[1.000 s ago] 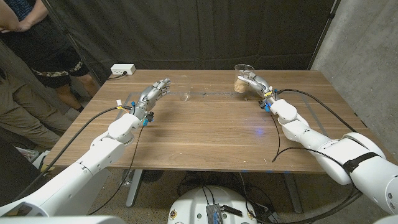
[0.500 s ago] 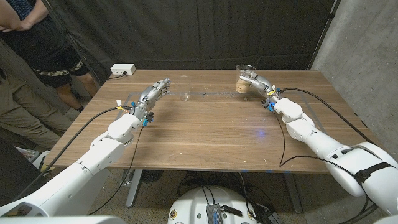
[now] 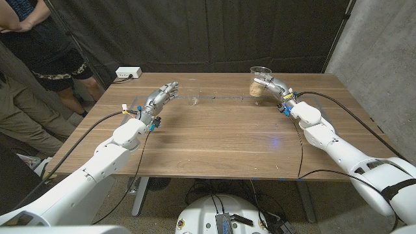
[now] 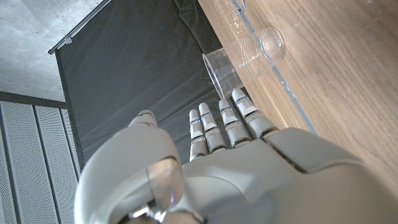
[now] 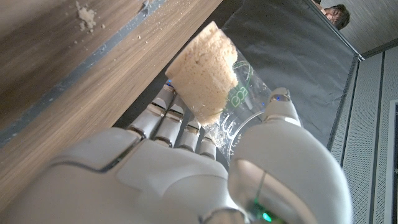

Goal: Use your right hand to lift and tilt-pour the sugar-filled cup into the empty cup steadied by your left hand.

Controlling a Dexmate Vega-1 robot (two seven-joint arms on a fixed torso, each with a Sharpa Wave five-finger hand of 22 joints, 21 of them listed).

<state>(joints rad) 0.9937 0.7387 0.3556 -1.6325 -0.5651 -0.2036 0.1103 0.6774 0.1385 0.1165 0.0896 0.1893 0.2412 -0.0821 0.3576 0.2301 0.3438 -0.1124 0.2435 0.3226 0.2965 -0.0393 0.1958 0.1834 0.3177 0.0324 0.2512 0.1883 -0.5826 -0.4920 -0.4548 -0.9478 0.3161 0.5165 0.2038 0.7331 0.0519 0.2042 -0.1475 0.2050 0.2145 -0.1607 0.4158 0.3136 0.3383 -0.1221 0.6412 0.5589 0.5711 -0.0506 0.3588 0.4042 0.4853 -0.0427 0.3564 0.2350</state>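
A clear plastic cup partly filled with brown sugar (image 3: 257,85) is at the table's far right, and my right hand (image 3: 273,86) grips it from its right side. In the right wrist view my fingers wrap the sugar cup (image 5: 205,71) and my right hand (image 5: 186,168) holds it close above the wood; I cannot tell whether its base touches. The empty clear cup (image 3: 193,99) stands at the far middle-left. My left hand (image 3: 161,99) is open beside it on its left, fingers stretched toward the empty cup (image 4: 239,59) with a small gap from my left hand (image 4: 249,168).
A white power strip (image 3: 128,73) lies at the table's far left corner. A person (image 3: 39,39) stands beyond the left edge. A tape line (image 3: 224,97) runs between the cups. Sugar crumbs (image 5: 84,15) dot the wood. A black curtain hangs behind.
My right hand has shifted slightly to the right with the sugar cup in it. The left hand and the empty cup have not moved.
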